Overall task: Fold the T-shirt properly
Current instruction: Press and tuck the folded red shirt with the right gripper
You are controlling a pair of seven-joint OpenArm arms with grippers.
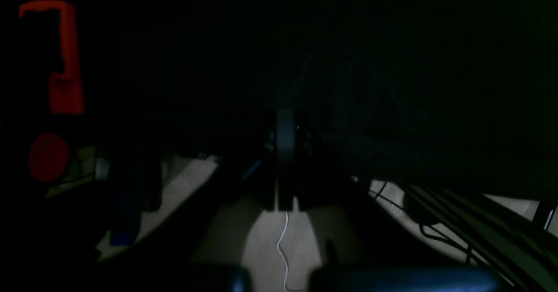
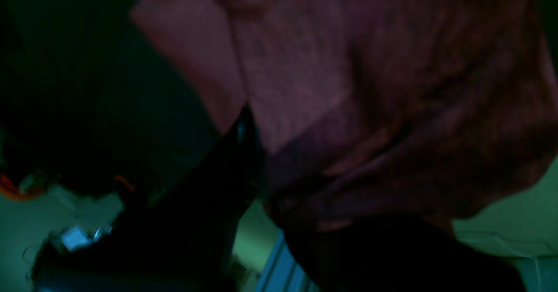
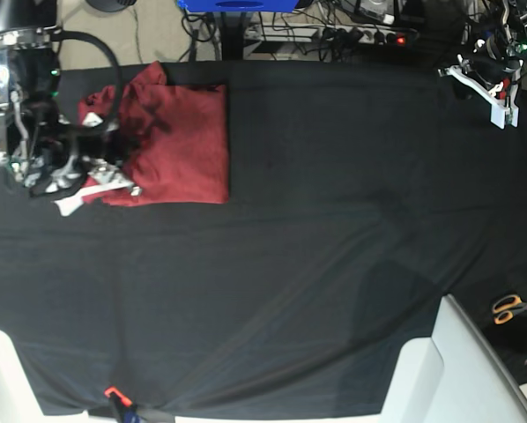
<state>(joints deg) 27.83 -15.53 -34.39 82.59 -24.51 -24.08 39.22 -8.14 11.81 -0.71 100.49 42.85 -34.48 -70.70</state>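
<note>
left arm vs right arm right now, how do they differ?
Position: the right pincer sits at the T-shirt near the table's left edge in the base view; the left pincer is parked at the far right corner, away from any cloth.
Wrist view: the right camera is filled with maroon fabric; the left sees the dark table, a red clamp and floor.
Shared: both pincers are shut or nearly shut.
</note>
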